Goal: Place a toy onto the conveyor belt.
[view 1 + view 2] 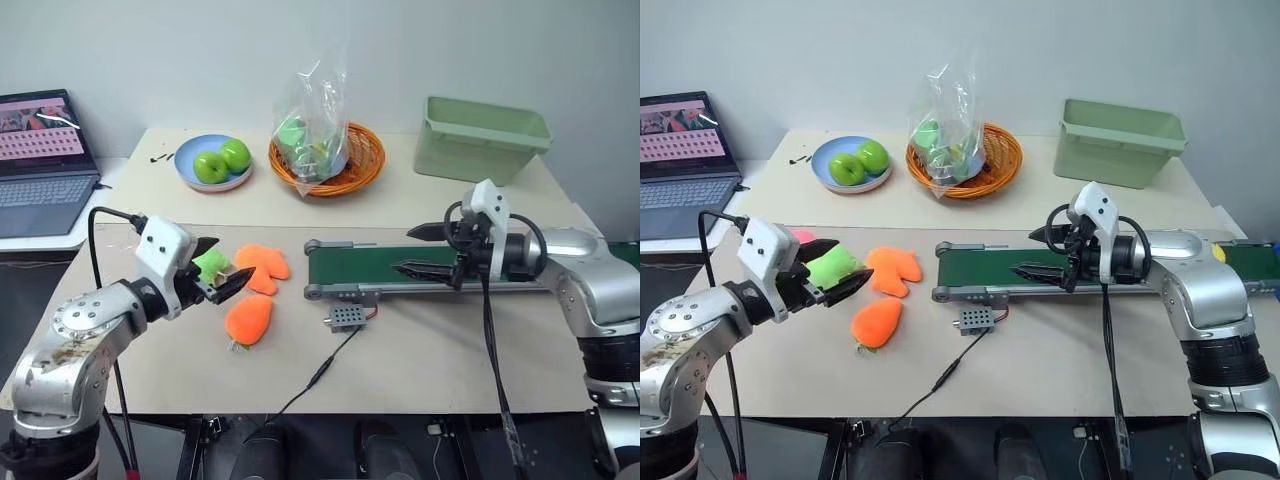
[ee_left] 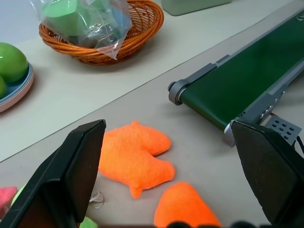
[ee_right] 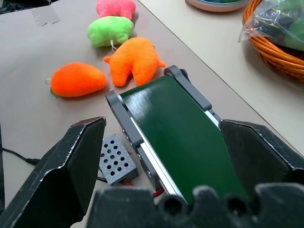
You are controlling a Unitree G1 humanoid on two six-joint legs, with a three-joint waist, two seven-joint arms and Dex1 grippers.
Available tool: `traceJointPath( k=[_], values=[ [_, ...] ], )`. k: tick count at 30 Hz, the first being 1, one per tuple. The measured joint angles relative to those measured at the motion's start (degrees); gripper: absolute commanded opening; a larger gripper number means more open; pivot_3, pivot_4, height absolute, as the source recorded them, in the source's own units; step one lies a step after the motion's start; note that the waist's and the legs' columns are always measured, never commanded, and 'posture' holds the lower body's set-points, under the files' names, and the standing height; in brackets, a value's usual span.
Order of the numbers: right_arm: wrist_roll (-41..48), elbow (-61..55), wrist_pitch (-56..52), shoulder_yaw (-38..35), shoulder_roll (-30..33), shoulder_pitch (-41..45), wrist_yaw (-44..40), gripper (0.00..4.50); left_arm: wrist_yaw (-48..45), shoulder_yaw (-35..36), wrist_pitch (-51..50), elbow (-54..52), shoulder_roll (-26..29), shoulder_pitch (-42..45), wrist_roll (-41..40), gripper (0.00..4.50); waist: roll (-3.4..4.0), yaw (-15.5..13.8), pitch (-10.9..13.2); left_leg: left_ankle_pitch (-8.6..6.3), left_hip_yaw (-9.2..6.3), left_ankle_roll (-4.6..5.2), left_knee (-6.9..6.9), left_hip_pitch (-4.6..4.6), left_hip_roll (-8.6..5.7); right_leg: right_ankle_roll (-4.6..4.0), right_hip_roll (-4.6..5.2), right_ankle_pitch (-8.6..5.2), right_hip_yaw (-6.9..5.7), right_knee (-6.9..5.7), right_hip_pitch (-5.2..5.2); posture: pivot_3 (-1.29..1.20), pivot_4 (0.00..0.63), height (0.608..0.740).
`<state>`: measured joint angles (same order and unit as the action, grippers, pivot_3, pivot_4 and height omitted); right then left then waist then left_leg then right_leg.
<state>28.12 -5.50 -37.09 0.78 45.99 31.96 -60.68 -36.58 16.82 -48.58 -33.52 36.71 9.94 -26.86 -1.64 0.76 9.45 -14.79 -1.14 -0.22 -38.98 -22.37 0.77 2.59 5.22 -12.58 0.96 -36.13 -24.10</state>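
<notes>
Two sets of black fingers are empty, and no toy is being carried. The conveyor belt point(image 1: 980, 268) runs from the middle of the surface point(image 1: 1060, 350) out toward three o'clock. At that three o'clock end, past the right elbow, a small yellow patch point(image 1: 1219, 253) sits on the dark green band. It is too small to make out clearly, but I take it to be the toy. If so, the placing looks done and the arms only need to draw clear. If not, the whole pick and carry is left to do.

The left fingers point(image 1: 850, 287) are spread wide at nine o'clock, pointing slightly downward toward the belt. They hover well above the table, near a lime-green plush point(image 1: 832, 267), with two orange plushes point(image 1: 895, 270) just beside it toward the centre. A pink plush point(image 3: 115, 7) lies just beyond the green one.

The right fingers point(image 1: 1040, 270) are also apart, holding nothing. They hang over the near end of the belt, angled a little downward and pointing toward nine o'clock.
</notes>
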Motion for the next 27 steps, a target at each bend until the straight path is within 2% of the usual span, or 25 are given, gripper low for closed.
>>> traceJointPath(
  k=[27],
  values=[
    [0.3, -0.1, 0.0, -2.4, -0.1, -0.3, 0.8, 4.50, 2.5, -1.3, 2.0, 4.3, 1.1, 3.6, -1.5, 4.48, 0.00, 0.0, 0.0, 0.00, 0.00, 0.00, 0.00, 0.00, 0.00, 0.00, 0.00, 0.00, 0.00, 0.01, 0.00, 0.00, 0.150, 0.740]
  ],
)
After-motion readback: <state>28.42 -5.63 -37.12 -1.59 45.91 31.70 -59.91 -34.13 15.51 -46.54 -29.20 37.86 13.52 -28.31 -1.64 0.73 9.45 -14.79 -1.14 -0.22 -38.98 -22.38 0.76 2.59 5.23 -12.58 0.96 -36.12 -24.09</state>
